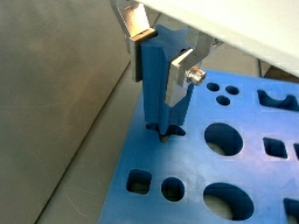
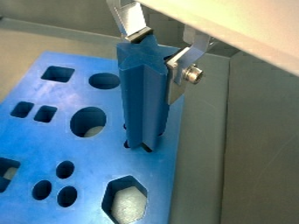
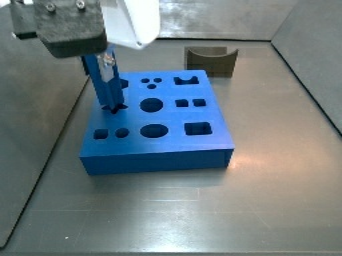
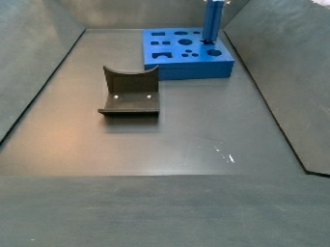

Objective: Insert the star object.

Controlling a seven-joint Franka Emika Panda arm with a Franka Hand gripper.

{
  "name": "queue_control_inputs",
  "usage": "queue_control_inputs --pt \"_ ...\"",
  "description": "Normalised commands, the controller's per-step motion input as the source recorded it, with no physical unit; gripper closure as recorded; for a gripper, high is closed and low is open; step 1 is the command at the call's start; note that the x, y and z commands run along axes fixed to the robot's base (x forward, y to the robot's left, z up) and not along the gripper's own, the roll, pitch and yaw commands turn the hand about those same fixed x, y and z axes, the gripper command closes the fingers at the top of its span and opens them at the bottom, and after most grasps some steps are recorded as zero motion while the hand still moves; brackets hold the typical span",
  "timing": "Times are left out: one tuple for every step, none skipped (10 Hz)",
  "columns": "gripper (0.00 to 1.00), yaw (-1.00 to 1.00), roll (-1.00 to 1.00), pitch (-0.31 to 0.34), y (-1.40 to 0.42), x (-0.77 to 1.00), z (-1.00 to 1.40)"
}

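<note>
My gripper (image 1: 162, 59) is shut on the star object (image 1: 156, 83), a slim bright-blue peg held upright, with one finger on each side of its upper part. Its star-shaped top shows in a wrist view (image 2: 142, 96). The peg's lower end is just over a small star-shaped hole near one edge of the blue holed block (image 1: 187, 166). In a side view the gripper (image 3: 102, 62) stands over the block's far left part (image 3: 160, 158), with the peg (image 3: 104, 80) below it. In a side view the peg (image 4: 211, 21) is just over the block (image 4: 194, 69) at the far end.
A dark grey curved piece (image 3: 210, 60) stands behind the block; it also shows in a side view (image 4: 129, 92) in the middle of the floor. Grey walls enclose the floor. The block has several other shaped holes.
</note>
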Motion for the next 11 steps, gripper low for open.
queue_control_inputs --pt "1.0 -0.35 0.0 0.059 0.0 0.13 -0.32" --pt "1.0 -0.31 -0.03 0.027 0.0 0.07 -0.37" --pt "1.0 -0.12 -0.18 0.0 0.0 0.0 -0.42" --pt "1.0 -0.19 -0.25 0.0 0.0 0.0 -0.45" --pt "1.0 -0.42 -0.22 0.0 0.0 0.13 -0.44" --pt "1.0 -0.48 -0.22 0.0 0.0 0.15 -0.44" --pt "1.0 -0.51 -0.24 0.0 0.0 0.09 -0.43" --pt "1.0 -0.5 -0.26 -0.007 0.0 0.08 -0.44" --pt "1.0 -0.43 -0.18 0.0 0.0 0.06 -0.41" --pt "1.0 -0.36 -0.07 0.0 0.0 0.05 -0.35" --pt "1.0 -0.28 0.0 0.003 0.0 0.03 -0.3"
